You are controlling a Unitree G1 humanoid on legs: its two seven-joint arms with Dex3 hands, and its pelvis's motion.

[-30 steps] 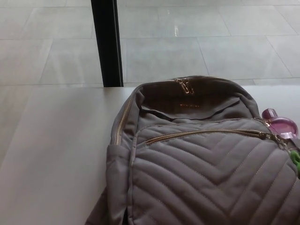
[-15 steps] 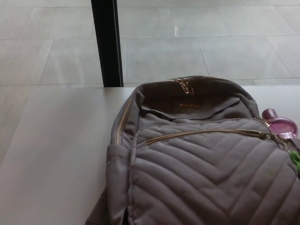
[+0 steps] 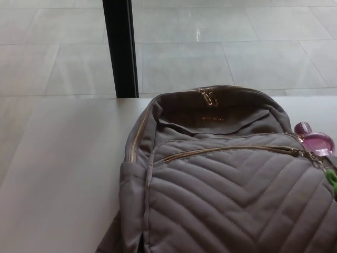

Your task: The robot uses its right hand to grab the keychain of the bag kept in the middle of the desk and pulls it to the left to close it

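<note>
Nothing moved since earlier frames. Bag (image 3: pixel 231 195) lies on table (image 3: pixel 63 174). Pink-and-green keychain (image 3: pixel 317 141) at bag's right edge, by front zipper (image 3: pixel 231 150) slider. No sight of right hand or left hand, so open or closed cannot tell. Judged: task unstarted; grab and leftward pull both remain.

Bag (image 3: pixel 226 184) on desk (image 3: pixel 63 174) — keychain (image 3: pixel 318 141) at right.

Black post (image 3: pixel 120 47) upright, upper left; pale tiled floor (image 3: pixel 237 52) behind
</note>
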